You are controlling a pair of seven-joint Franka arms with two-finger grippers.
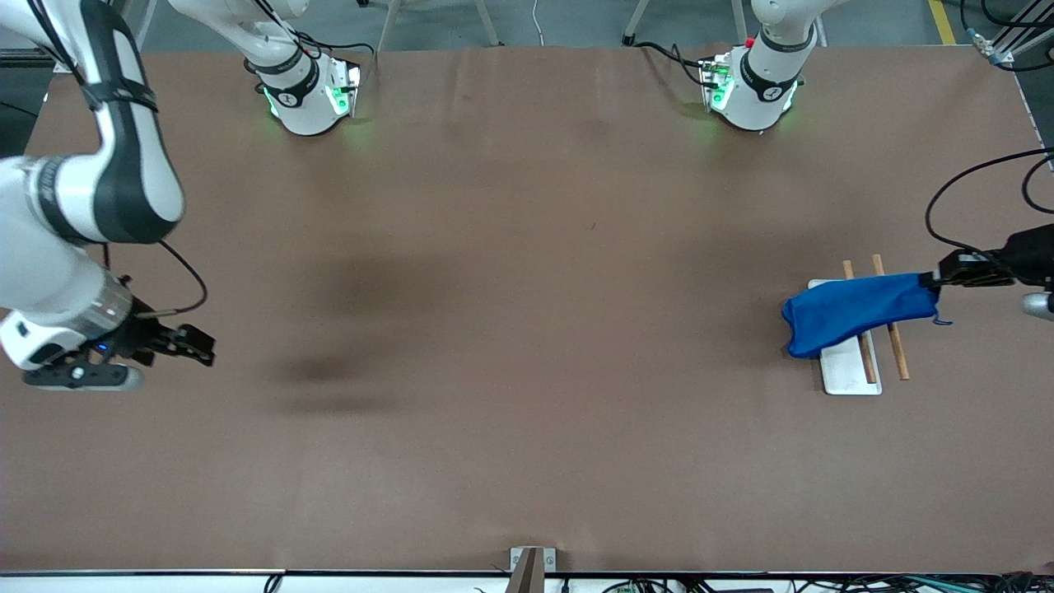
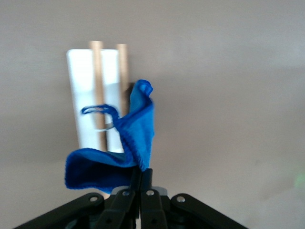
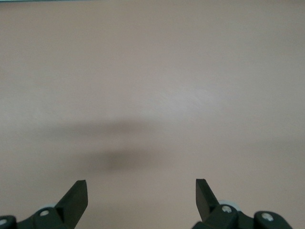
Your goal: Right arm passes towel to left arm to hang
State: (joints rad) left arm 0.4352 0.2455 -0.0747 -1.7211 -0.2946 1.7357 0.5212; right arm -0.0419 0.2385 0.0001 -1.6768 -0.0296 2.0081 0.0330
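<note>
I see right gripper point(image 1: 198, 344) over bare brown table point(image 1: 510, 329) at right arm's end, jaws spread wide, nothing in them; arm moving. One towel point(image 1: 856, 311): royal-blue fleecy cloth, dark stitched hem, loose thread loop at corner, draped over rack at left arm's end. Rack: one flat white base point(image 1: 848, 371), two thin wooden rods point(image 1: 897, 350). Left gripper point(image 1: 939, 278) over rack edge, jaws pinched tight on towel corner

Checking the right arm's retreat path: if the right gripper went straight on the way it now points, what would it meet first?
Probably only the bare brown table: the right gripper, fingers open, has nothing else ahead in its wrist view. How steeply it points is unclear.
</note>
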